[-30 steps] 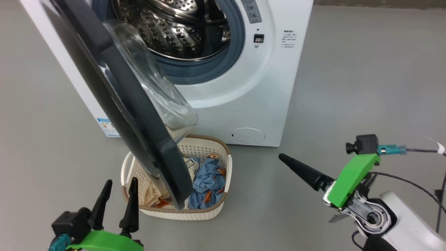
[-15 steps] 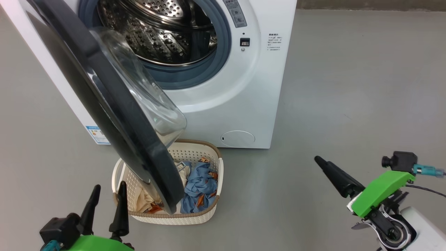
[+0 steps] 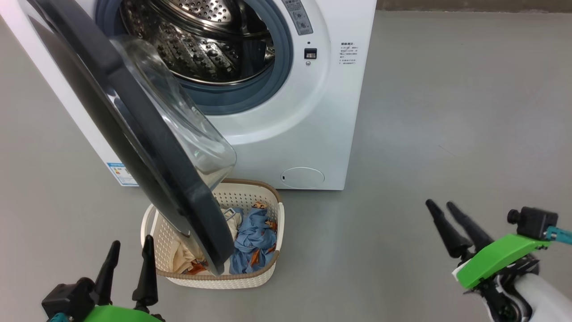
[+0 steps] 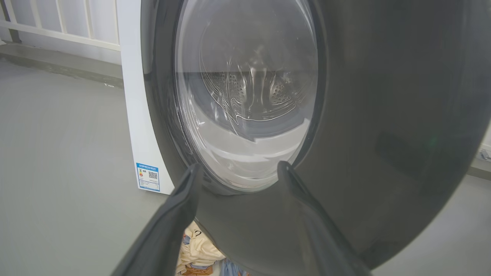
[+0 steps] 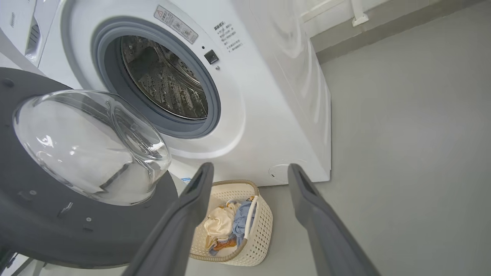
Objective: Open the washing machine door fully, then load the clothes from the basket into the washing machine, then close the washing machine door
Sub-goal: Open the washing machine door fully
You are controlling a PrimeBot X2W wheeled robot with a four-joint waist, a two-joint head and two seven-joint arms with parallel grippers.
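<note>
Head view: find washing machine door (image 3: 147,147) swung partway out from washing machine (image 3: 304,125), overhanging basket (image 3: 250,279) on floor (image 3: 447,112) directly in front. Note clothes (image 3: 254,237) lying inside basket. Observe left gripper (image 3: 131,241) and right gripper (image 3: 439,203) spread wide, empty.

Left wrist view: see outer face of washing machine door close ahead of parted fingers (image 4: 172,214).

Right wrist view: see basket framed between parted fingers, well apart from them; steel drum (image 5: 165,80) exposed beyond.

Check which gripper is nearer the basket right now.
Left. The left gripper sits just off the front-left corner of the basket, open and empty. The right gripper is far out to the basket's right side, also open.
</note>
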